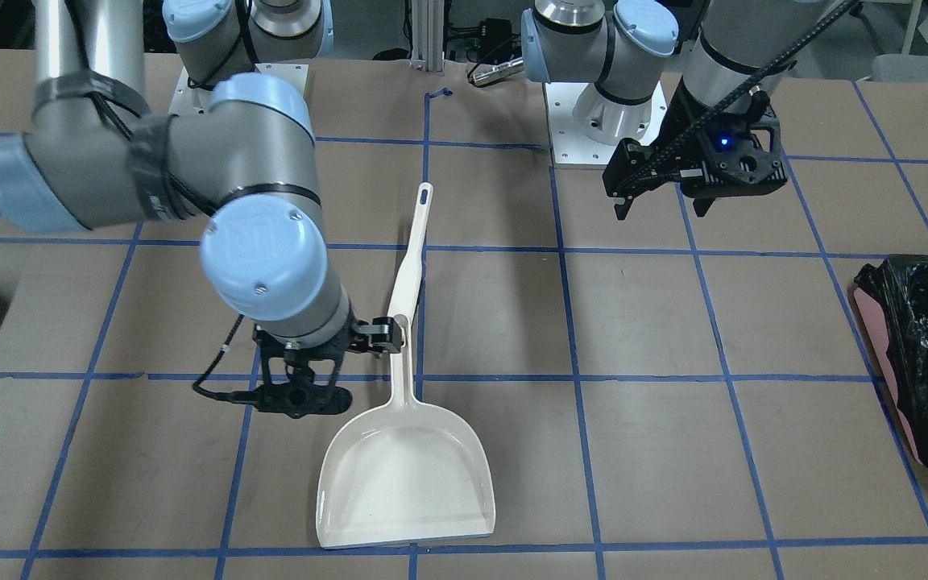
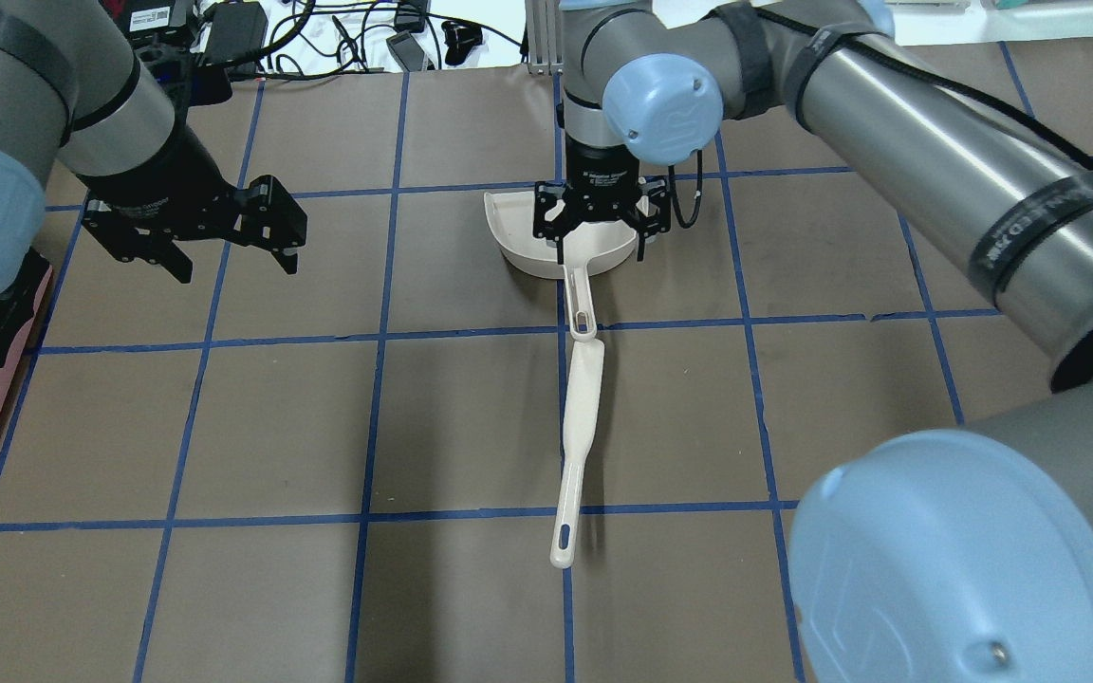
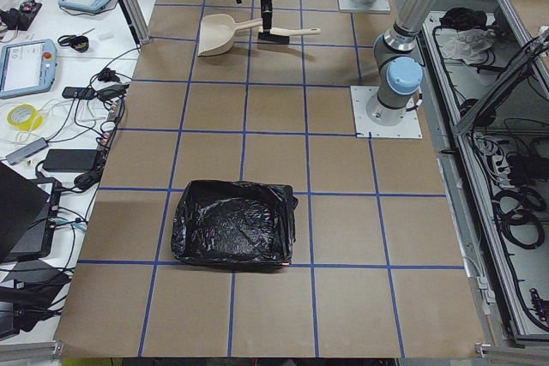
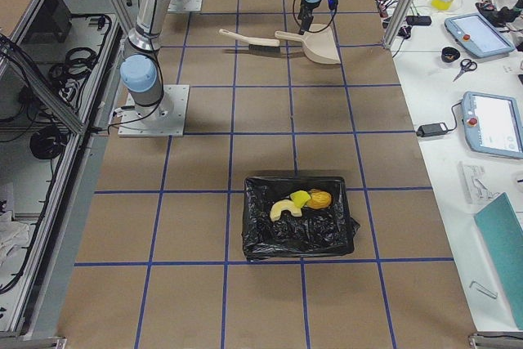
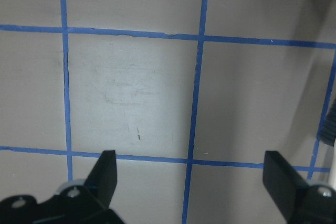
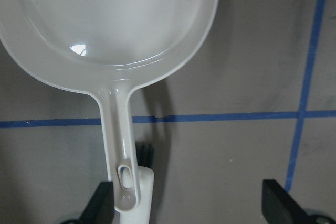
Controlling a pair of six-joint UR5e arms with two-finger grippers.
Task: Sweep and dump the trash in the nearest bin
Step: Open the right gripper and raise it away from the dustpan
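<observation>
Brown table (image 2: 471, 427), gridded in blue tape (image 2: 471, 333). The trash (image 4: 298, 202) lay in the black-lined bin (image 4: 253, 239), at 6 o'clock from the white dustpan (image 4: 320, 48) in the right-side view. Both claws gaped empty: right gripper (image 2: 601, 249) above the dustpan handle, left gripper (image 5: 191, 166) above tabletop. Control tablets (image 4: 494, 124) sat on a bench at 3 o'clock.

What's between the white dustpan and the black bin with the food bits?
Nothing but bare, blue-taped table, as the exterior right view shows, from dustpan to bin.
</observation>
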